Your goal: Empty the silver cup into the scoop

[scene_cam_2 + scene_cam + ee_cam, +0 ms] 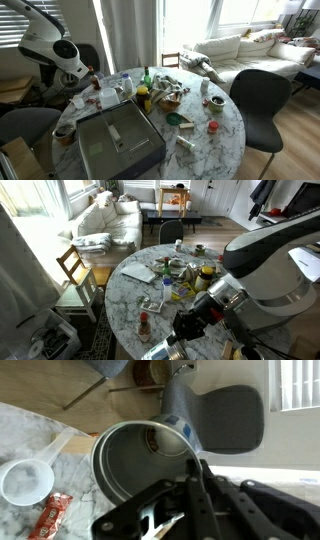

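Note:
In the wrist view the silver cup point(135, 460) fills the middle, tipped so that its dark inside faces the camera. My gripper point(185, 485) is shut on its rim at the right side. The white scoop point(25, 482) lies on the marble table at lower left, bowl up and handle pointing up-right toward the cup, with the cup just to its right. In an exterior view the gripper point(185, 328) hangs low over the table's near edge with the cup point(160, 352) below it. In the other exterior view the gripper point(68, 72) is at the table's left side.
The round marble table point(125, 305) is crowded with jars, bottles and small dishes in the middle. A red packet point(48, 518) lies beside the scoop. A grey metal box point(120, 145) sits at the near edge. A black chair point(225, 415) stands beyond the table's edge.

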`<control>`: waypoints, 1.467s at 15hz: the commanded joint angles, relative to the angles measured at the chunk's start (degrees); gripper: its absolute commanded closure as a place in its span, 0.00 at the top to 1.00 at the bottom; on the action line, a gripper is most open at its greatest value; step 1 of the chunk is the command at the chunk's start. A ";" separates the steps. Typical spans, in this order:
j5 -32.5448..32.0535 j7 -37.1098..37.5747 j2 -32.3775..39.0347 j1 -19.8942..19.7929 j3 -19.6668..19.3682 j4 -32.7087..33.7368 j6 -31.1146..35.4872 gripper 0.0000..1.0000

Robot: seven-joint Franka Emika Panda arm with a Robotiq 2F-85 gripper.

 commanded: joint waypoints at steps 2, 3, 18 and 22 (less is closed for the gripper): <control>0.49 -1.54 0.37 -1.28 0.35 -0.30 -0.90 0.01; 2.24 -4.85 1.18 -1.85 -0.19 -0.49 -2.71 0.01; 9.61 -26.01 8.85 -7.42 -4.27 -3.95 -21.36 0.01; 11.34 -31.85 10.28 -8.01 -5.16 -4.13 -23.68 0.01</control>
